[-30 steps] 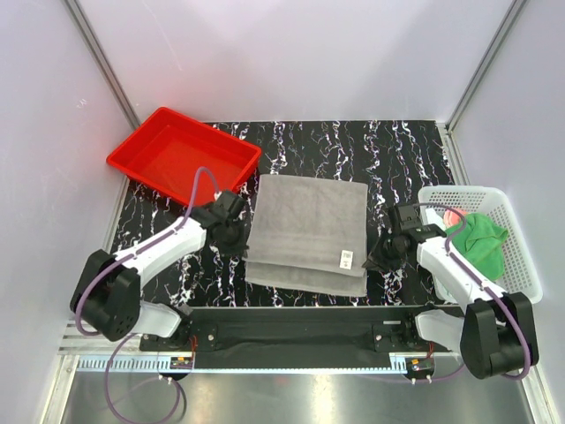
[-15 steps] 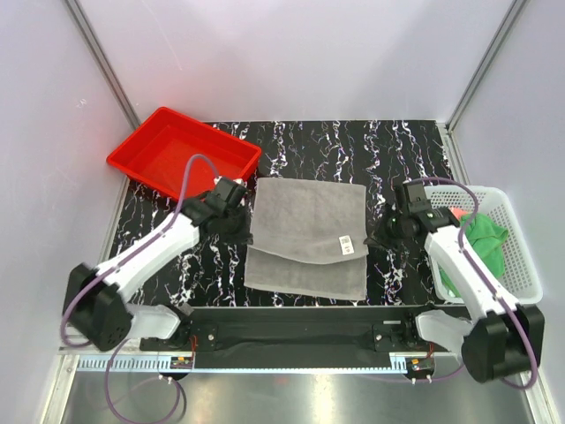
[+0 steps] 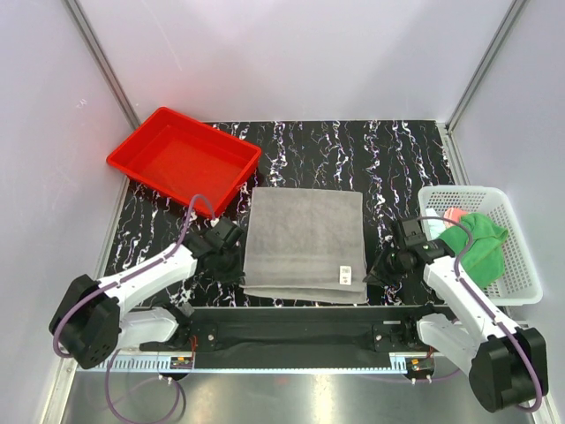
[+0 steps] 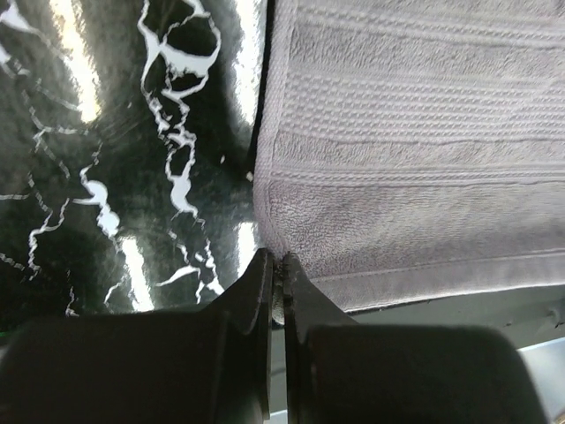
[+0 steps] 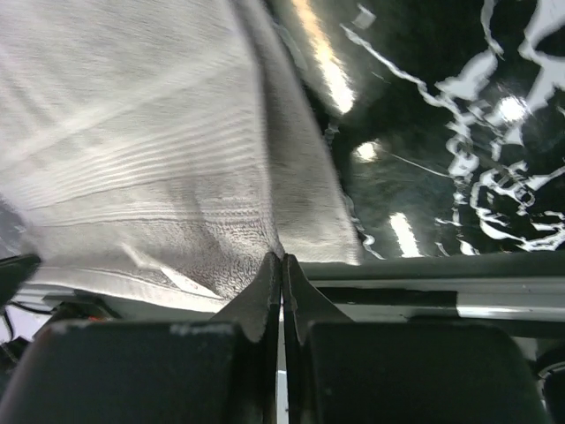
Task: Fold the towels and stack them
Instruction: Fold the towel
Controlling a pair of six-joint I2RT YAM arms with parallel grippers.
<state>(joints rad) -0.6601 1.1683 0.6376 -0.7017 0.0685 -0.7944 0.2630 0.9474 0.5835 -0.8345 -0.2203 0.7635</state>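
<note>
- The grey towel (image 3: 305,243) lay folded at the middle of the marbled table (image 3: 397,159), its near edge by the table's front rail and a small label (image 3: 345,276) showing at the near right corner.
- The left gripper (image 4: 281,261) had its jaws pressed together at the towel's near left corner. It appeared to nip the hem, though the wrist view was too dark at the tips to be sure how much cloth was caught.
- The right gripper (image 5: 282,259) was likewise closed tight. Here the cloth rose in a small tent to the tips, so it held the near right corner.
- The towel looked light, soft and limp. It would likely sag between two grips and crease wherever it was let down.
- Corners and hems seemed the best places to take hold, being thicker and less apt to slip than a flat stretch.
- A green towel (image 3: 477,243) and a bit of salmon-pink towel (image 3: 453,215) sat bunched in the white basket (image 3: 521,283), not yet folded.
- The red tray (image 3: 132,159) stood apart at the far left.
</note>
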